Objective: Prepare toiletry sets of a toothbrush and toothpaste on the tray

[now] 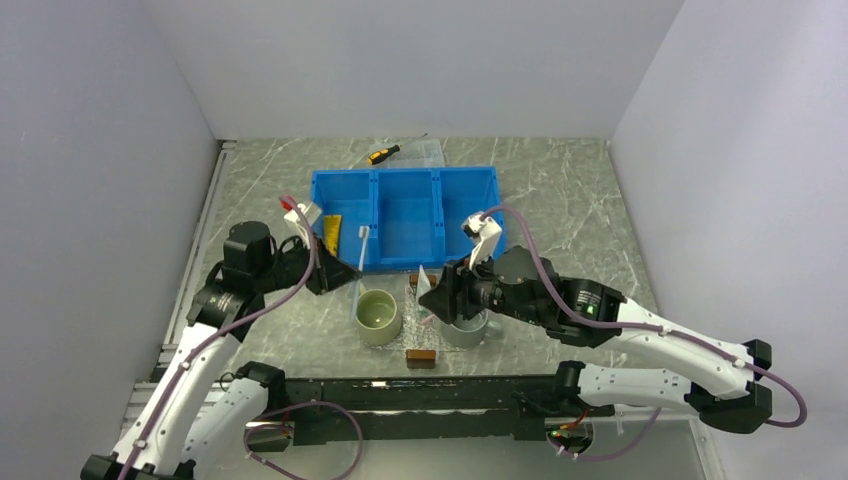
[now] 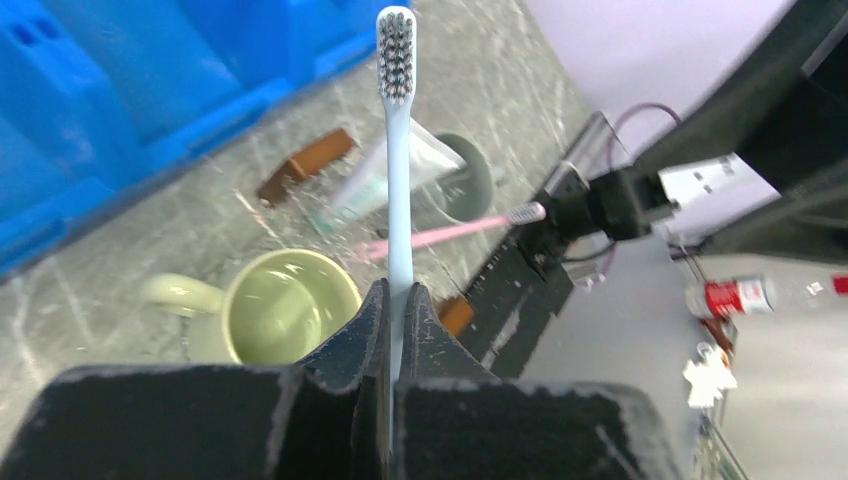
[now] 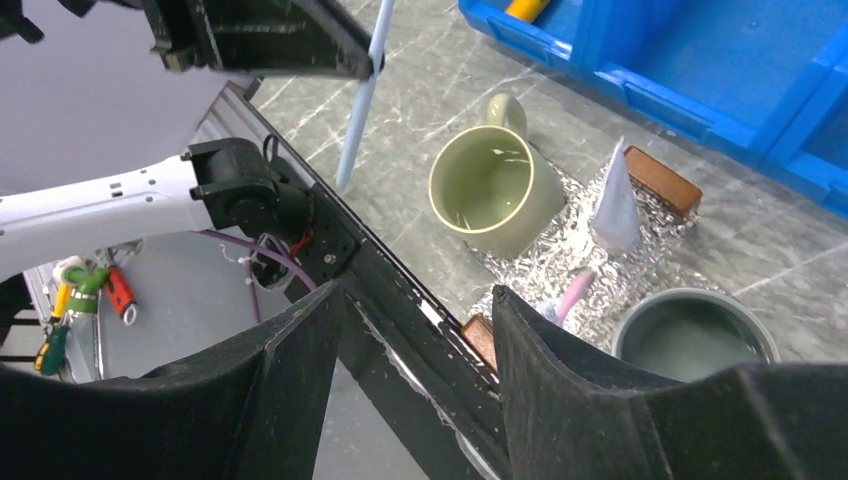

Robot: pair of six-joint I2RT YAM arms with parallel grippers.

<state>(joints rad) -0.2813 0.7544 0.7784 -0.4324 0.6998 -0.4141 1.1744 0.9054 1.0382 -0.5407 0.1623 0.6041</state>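
My left gripper (image 2: 398, 290) is shut on the handle of a pale blue toothbrush (image 2: 397, 150), which hangs with its bristles up, left of the green mug (image 1: 378, 316). The clear tray (image 3: 545, 262) with brown block handles (image 3: 661, 178) lies between the two mugs. On it stand a white toothpaste tube (image 3: 615, 200) and a pink toothbrush (image 3: 574, 294). My right gripper (image 3: 418, 295) stands open by the toothpaste tube with nothing between its fingers. In the top view the right gripper (image 1: 434, 298) hides part of the tray.
A grey mug (image 1: 465, 330) stands right of the tray. The big blue bin (image 1: 405, 215) sits behind, with a yellow tube (image 1: 331, 232) in its left compartment. A yellow-and-black screwdriver (image 1: 384, 153) lies at the back. The table's black front rail (image 1: 420, 392) runs close by.
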